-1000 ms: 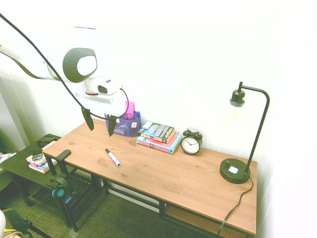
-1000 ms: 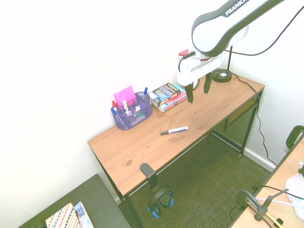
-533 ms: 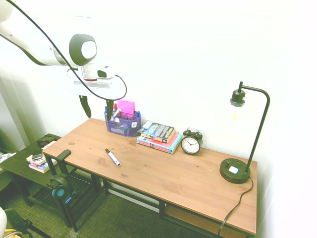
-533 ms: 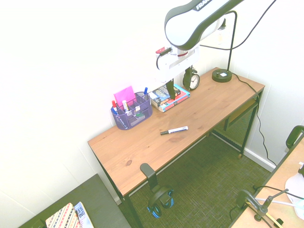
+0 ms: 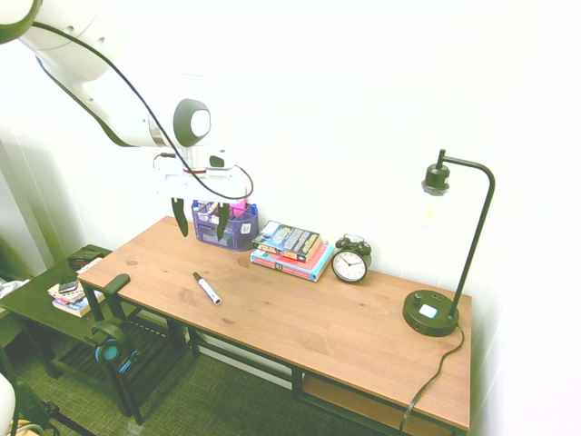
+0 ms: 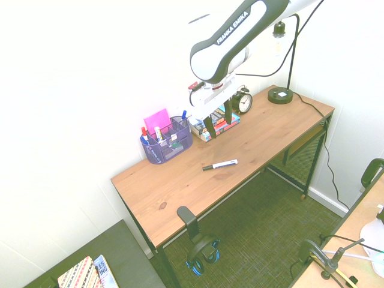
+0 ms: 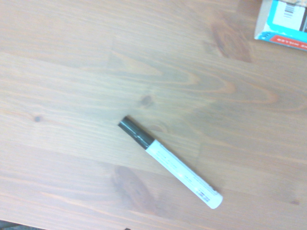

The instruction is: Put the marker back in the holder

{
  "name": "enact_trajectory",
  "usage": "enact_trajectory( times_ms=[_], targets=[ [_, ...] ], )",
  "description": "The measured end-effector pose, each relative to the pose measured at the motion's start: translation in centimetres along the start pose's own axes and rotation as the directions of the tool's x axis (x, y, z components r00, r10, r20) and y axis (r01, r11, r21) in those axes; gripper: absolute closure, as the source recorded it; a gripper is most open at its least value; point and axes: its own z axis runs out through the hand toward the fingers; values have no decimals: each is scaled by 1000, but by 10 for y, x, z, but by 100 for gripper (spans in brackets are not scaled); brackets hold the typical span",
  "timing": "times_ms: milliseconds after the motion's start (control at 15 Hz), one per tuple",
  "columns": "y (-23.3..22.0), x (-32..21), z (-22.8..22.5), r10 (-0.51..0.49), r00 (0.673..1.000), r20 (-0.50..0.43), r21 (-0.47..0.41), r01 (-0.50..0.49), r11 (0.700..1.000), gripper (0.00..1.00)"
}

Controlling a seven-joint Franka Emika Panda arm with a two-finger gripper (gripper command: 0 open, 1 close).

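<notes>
While the marker (image 5: 207, 288) lies flat on the bench (image 5: 300, 327) nr the front edge, black cap twd the back, nothing holds it; the gripper (image 5: 199, 221) hangs above w/ jaws spread wide, empty, pointing straight down. In the wrist view the marker (image 7: 170, 163) sits slantwise across the wood, so risk no. 1: jaws not lined up across the barrel, closing along its length & knocking it instead of pinching it. It's round & slim, prob rolls easy; a nudge could send it off the front edge to the floor. Risk no. 2: coming down too hard on a thin thing lying flat, fingertips hit the wood first.

Further back, the holder (image 5: 225, 226) stands by the wall, already crowded w/ pens & a pink item (image 5: 239, 205). Compartments look small, so a tilted marker could catch the mesh rim, or shove the light holder back. Just beside it the book stack (image 5: 292, 250) & clock (image 5: 350, 262): a wide swing might clip them.
</notes>
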Motion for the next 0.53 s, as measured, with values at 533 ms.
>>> enact_trajectory(
  times_ms=[533],
  targets=[
    [-14,22,78,-85,996,-21,-126,82,989,0]
  ],
)
